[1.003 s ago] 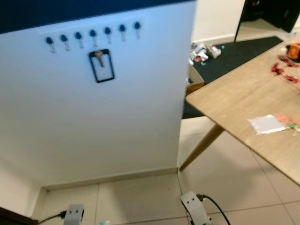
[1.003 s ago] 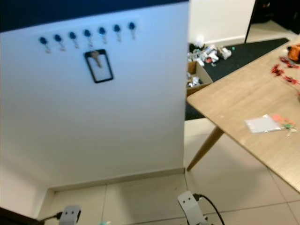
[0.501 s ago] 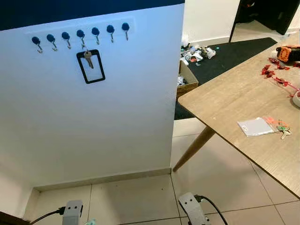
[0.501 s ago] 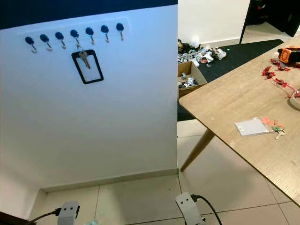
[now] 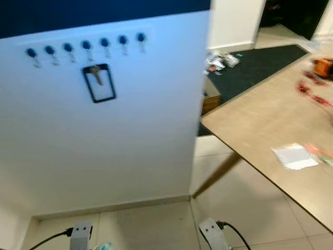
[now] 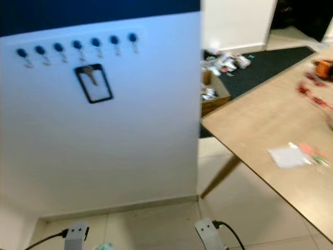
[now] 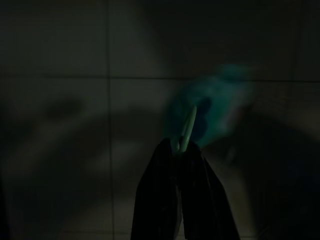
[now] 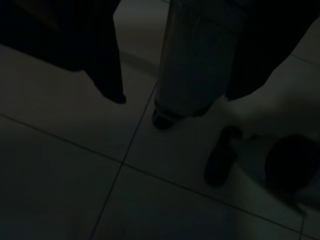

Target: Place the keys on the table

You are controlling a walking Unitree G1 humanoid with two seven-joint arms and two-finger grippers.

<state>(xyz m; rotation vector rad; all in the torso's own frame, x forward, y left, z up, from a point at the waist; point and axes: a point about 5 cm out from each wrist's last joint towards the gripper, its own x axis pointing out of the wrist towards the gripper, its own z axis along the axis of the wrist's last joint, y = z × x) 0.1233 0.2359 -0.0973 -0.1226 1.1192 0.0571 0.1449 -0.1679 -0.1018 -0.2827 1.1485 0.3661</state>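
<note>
View blurred and shifted since 0.5 s ago: the camera is moving, both grippers too | left gripper (image 7: 180,148) pinched on green-tagged keys (image 7: 189,124), low in frame | right gripper (image 8: 172,97) fingers apart | table (image 5: 260,114) at right, keys not delivered yet

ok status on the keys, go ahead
Left pincer shut on a green tag with a teal bundle, low over the floor tiles. Right pincer open. Wooden table ahead right; one key hangs on the wall.
</note>
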